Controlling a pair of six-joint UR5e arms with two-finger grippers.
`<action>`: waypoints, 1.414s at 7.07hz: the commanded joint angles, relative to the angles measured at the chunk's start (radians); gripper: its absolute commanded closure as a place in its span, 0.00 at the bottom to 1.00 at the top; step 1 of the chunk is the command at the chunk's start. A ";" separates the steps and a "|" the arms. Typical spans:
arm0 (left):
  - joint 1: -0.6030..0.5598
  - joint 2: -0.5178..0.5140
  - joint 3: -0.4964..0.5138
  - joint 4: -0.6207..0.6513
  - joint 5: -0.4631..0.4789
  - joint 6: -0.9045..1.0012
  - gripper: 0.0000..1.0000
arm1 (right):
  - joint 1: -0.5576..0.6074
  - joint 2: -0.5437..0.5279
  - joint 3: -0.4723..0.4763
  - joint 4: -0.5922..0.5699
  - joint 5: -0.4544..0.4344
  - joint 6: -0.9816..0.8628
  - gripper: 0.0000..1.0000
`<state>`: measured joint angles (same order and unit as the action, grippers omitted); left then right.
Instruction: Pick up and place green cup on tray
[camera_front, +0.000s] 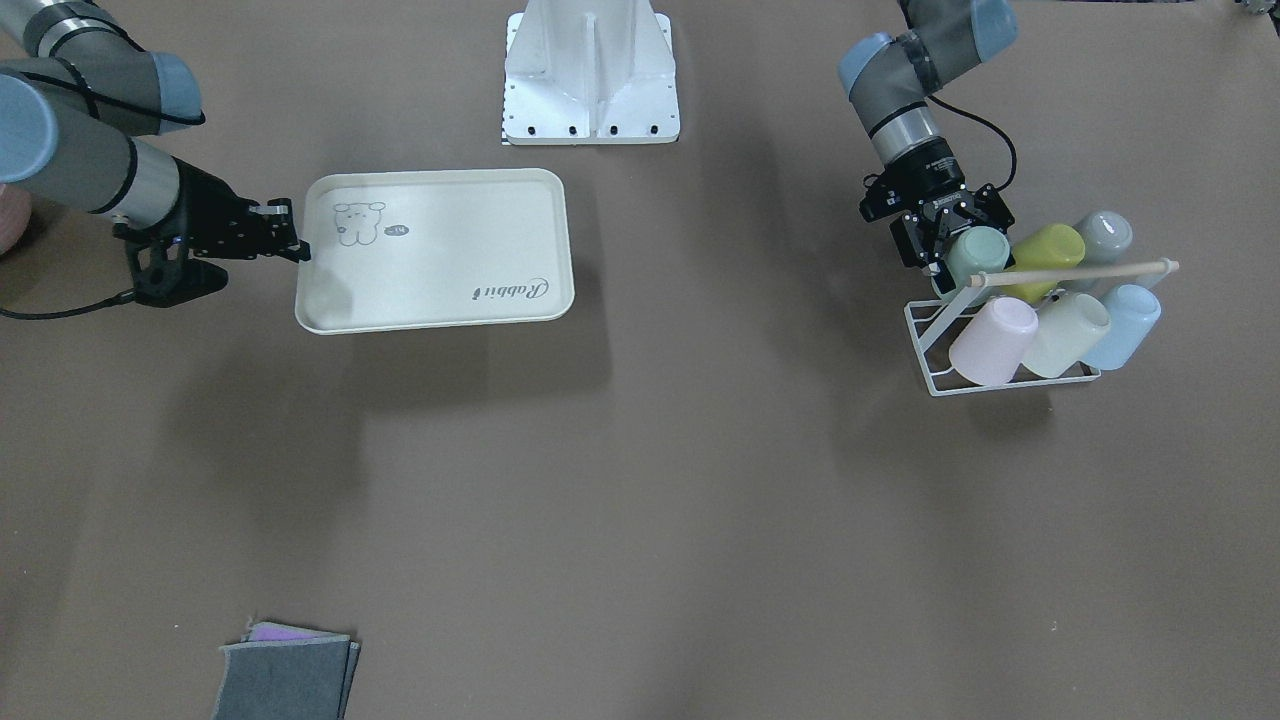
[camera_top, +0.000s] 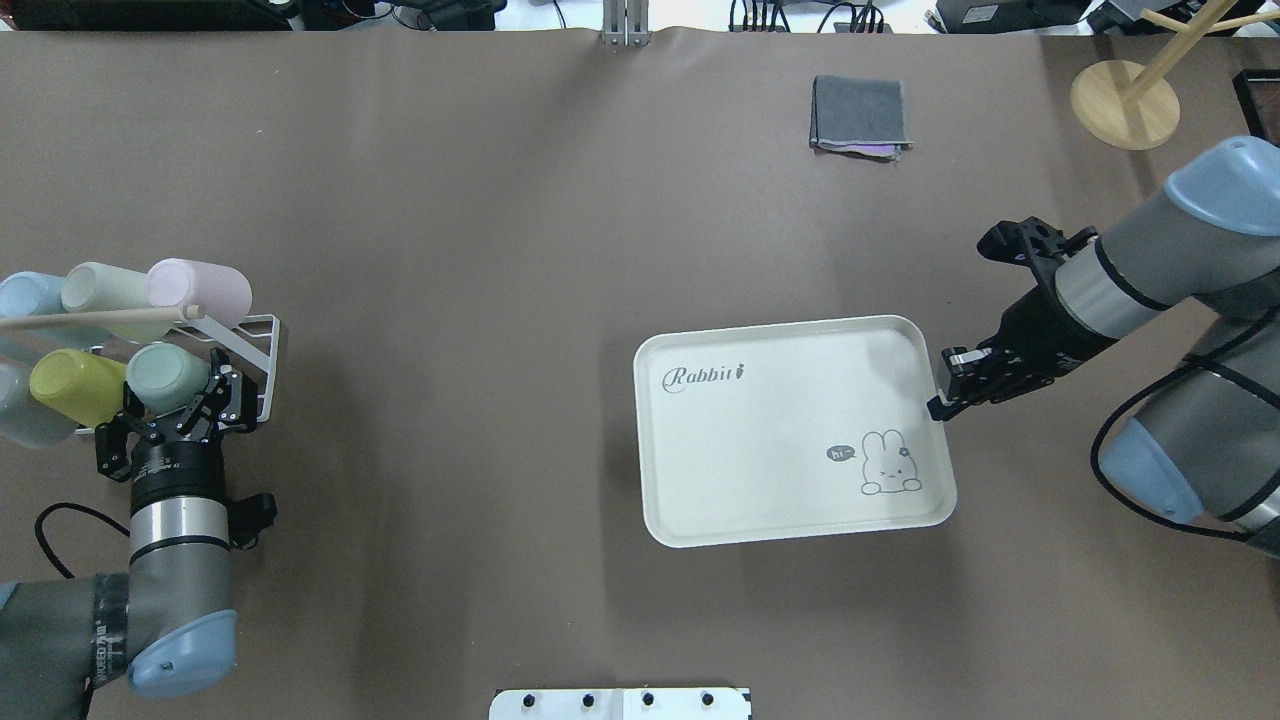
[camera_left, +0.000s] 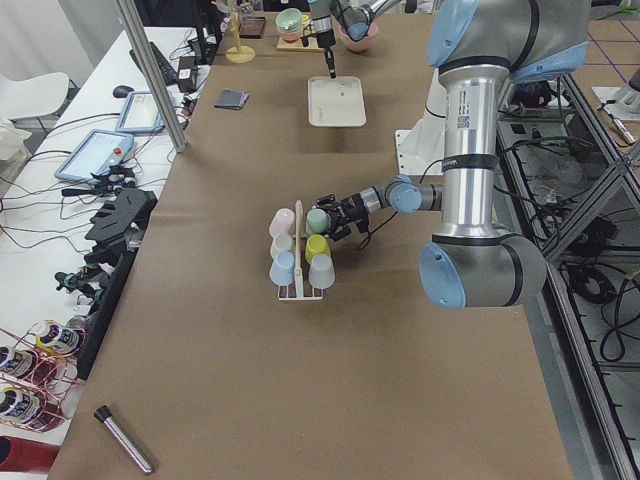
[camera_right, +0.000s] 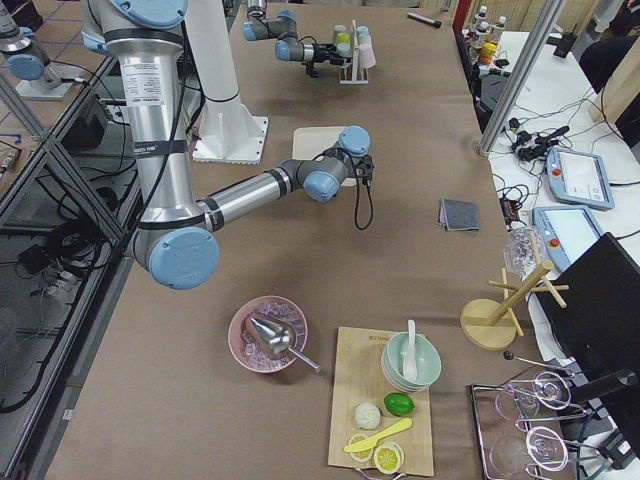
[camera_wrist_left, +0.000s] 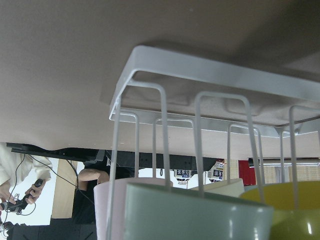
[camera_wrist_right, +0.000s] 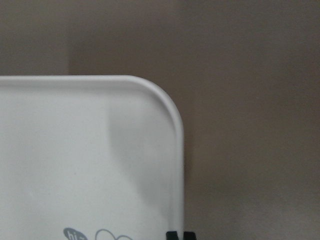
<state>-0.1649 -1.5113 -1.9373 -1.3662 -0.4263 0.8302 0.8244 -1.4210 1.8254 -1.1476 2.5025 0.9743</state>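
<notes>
The green cup (camera_top: 165, 374) is a pale mint tumbler standing upside down on a peg of the white wire rack (camera_top: 252, 338). It also shows in the front view (camera_front: 978, 255) and, very close, in the left wrist view (camera_wrist_left: 195, 215). My left gripper (camera_top: 172, 398) is open, with its fingers either side of the cup's closed end. The cream tray (camera_top: 790, 505) with the drawing and "Rabbit" script is held up above mid-table by my right gripper. My right gripper (camera_top: 937, 407) is shut, with its tip at the tray's right rim (camera_wrist_right: 177, 150).
The rack also holds pink (camera_top: 200, 285), cream (camera_top: 105, 288), blue (camera_top: 25, 295), yellow-green (camera_top: 75, 385) and grey cups. A folded grey cloth (camera_top: 860, 115) lies at the far side. A wooden stand (camera_top: 1125, 100) is at the far right. The robot's base plate (camera_front: 592, 70) is near the tray.
</notes>
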 joint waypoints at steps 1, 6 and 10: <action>0.002 -0.001 0.059 -0.001 0.003 -0.036 0.03 | -0.076 0.092 -0.017 -0.001 -0.042 0.056 1.00; 0.001 -0.017 0.040 0.010 0.003 0.017 0.05 | -0.171 0.309 -0.136 -0.001 -0.115 0.249 1.00; -0.001 -0.020 0.040 0.010 0.003 0.036 0.14 | -0.223 0.393 -0.218 0.002 -0.175 0.282 1.00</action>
<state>-0.1648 -1.5275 -1.8967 -1.3560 -0.4225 0.8522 0.6143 -1.0412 1.6229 -1.1476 2.3405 1.2541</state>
